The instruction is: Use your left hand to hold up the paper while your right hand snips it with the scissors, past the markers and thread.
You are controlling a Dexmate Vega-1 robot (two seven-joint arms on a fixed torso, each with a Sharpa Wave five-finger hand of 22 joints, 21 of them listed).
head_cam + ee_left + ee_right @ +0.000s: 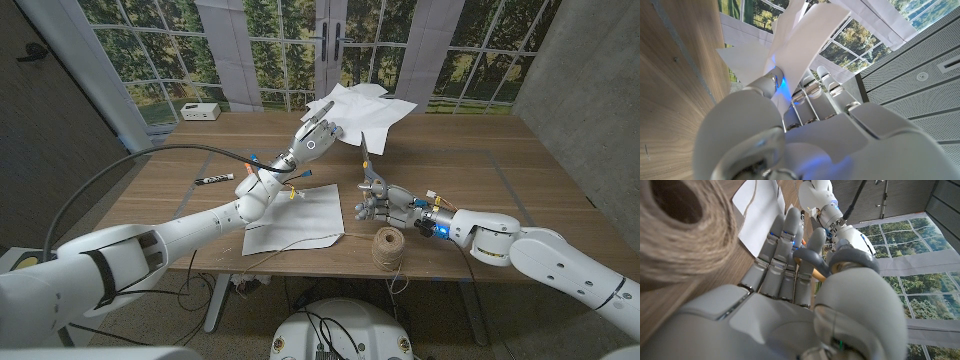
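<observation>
Here the left hand (316,140) holds a crumpled sheet of paper (362,108) up above the far middle of the table (480,160), fingers clamped on its lower edge; the left wrist view shows the sheet pinched between thumb and fingers. The right hand (378,204) is held well above the table, just behind the spool of twine (386,248), its fingers curled through the handles of the scissors (368,176), blades pointing up toward the paper. Whether the blades are parted I cannot tell. Likely step: bringing scissors to paper. Best to keep the sheet taut and steady, lift the blades clear of the twine, and meet a free edge square-on. A marker (215,179) lies well off to the left.
</observation>
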